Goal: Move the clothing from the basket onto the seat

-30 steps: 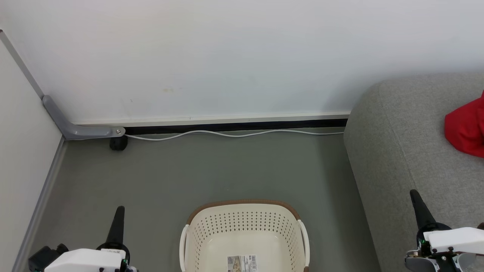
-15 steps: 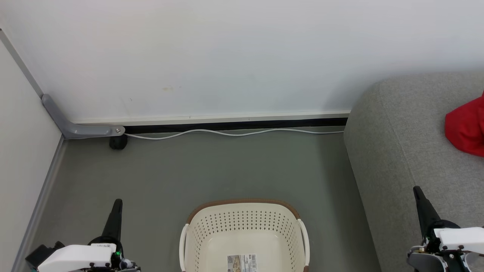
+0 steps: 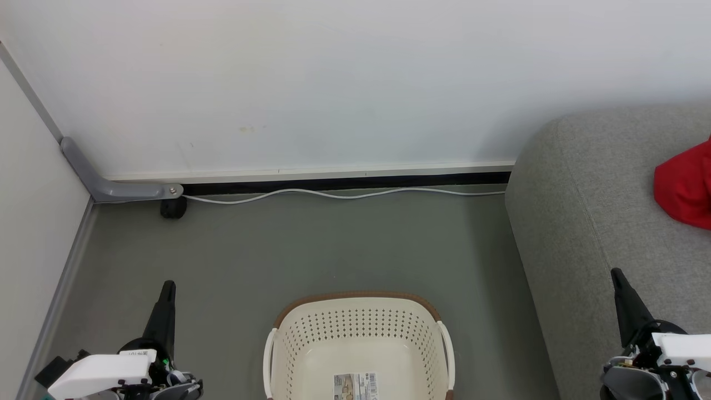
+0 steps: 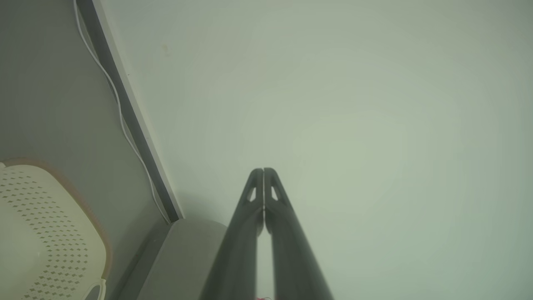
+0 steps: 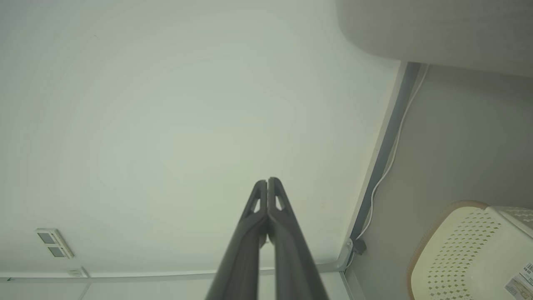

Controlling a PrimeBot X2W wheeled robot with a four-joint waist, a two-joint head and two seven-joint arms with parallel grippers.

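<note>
Jaws: both pairs closed, fingers pressed together tip to tip, holding nothing and touching nothing. The left gripper (image 3: 168,284) hangs over the floor (image 3: 311,250) to the left of the basket (image 3: 358,296), its fingers pointing up the head view toward the wall (image 3: 333,83). The right gripper (image 3: 615,272) sits over the front edge of the seat (image 3: 600,194) and points the same way. The left wrist view (image 4: 263,170) and the right wrist view (image 5: 267,180) each show the two fingers meeting along one thin seam.

Clothing (image 3: 686,186): one red piece counted, a crumpled heap on top of the seat at the right edge of the head view, which cuts it off. Its long axis and facing cannot be read. It lies well apart from both grippers and from the basket.

Seat: one, grey, with a rounded corner toward the wall. It stands right of the basket with a strip of floor between them.

Basket: one, cream with a brown rim, upright on the floor between the two grippers, cut off by the bottom edge. Two white side handles show. Inside are bare perforated walls and one printed label (image 3: 355,386) on the bottom.

Further out: one white cable (image 3: 344,195) runs along the foot of the wall, and one grey bracket (image 3: 111,189) with a black wheel (image 3: 173,209) sits in the left corner.
</note>
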